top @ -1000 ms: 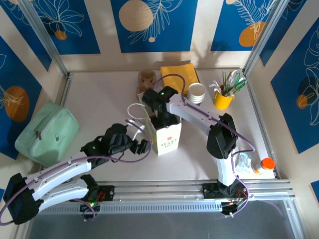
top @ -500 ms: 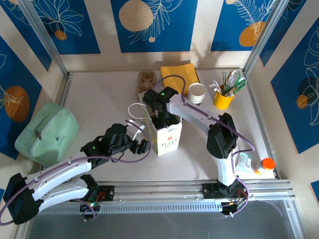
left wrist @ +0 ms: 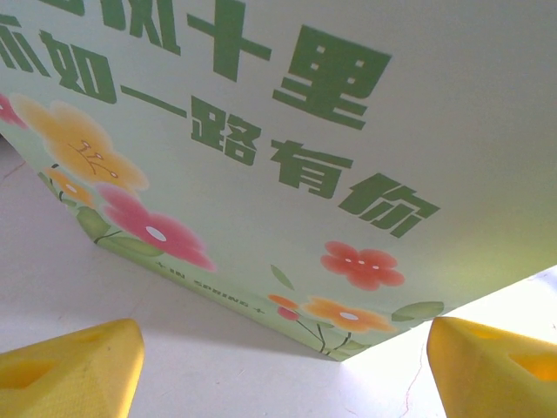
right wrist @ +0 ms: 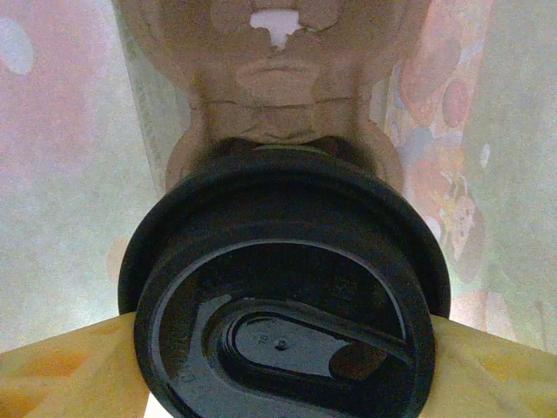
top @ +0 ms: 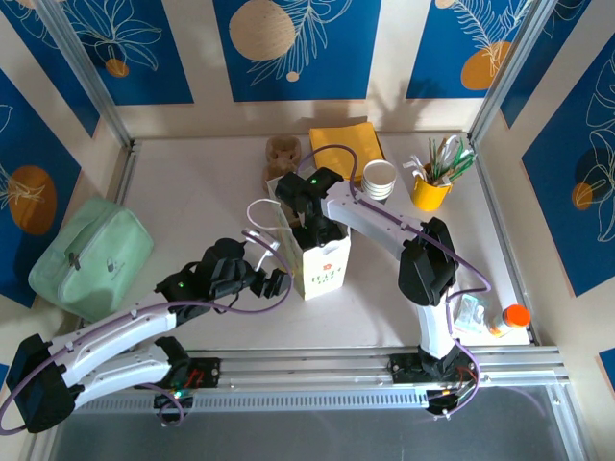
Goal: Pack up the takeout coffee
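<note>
The paper bag (top: 324, 267) stands mid-surface, with bare surface (top: 192, 192) open to its far left, toward the green pouch (top: 89, 254). The right tool (right wrist: 287, 357) hangs inside the bag's open top, its yellow fingers (right wrist: 61, 366) clenched on the takeout coffee (right wrist: 287, 296). The coffee's round black lid, with an oval sip recess, faces the wrist camera. The bag's printed walls stand close on both sides. The left tool (left wrist: 283, 370) sits just near-left of the bag, released, with its fingertips wide apart facing the flowered side.
</note>
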{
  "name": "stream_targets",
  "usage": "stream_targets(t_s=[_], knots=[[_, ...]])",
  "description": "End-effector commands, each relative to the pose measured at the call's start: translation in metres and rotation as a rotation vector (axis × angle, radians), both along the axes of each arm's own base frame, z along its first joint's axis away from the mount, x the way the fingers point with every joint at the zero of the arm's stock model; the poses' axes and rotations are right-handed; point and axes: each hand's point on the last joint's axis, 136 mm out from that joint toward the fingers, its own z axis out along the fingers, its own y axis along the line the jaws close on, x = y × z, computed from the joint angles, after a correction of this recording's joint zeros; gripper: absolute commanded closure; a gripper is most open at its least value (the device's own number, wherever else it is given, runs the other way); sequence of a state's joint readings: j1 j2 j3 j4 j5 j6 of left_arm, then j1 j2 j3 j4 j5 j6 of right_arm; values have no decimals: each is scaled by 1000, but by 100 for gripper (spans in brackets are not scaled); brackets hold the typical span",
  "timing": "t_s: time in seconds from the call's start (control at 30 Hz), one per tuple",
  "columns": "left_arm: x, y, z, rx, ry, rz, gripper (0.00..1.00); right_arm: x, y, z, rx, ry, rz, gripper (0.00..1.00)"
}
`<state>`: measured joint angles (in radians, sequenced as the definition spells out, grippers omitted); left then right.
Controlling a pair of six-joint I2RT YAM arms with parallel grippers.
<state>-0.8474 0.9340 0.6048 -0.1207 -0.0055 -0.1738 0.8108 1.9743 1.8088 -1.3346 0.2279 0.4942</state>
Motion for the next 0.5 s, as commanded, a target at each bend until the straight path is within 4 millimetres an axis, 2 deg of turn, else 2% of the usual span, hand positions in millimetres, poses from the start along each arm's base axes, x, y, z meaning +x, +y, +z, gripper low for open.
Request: stream_targets(t_s=[0.0,0.23,0.47], knots=[[1,-1,12,-7,-25,-3,15,-7,0,-40,-49,97,2,30],[1,-1,12,-5,-26,-2,15,-7,1,-40,-47,99,3,30],[2,-2,13,-4,-29,-2,15,-5,3,-32,-36,83,10,29]])
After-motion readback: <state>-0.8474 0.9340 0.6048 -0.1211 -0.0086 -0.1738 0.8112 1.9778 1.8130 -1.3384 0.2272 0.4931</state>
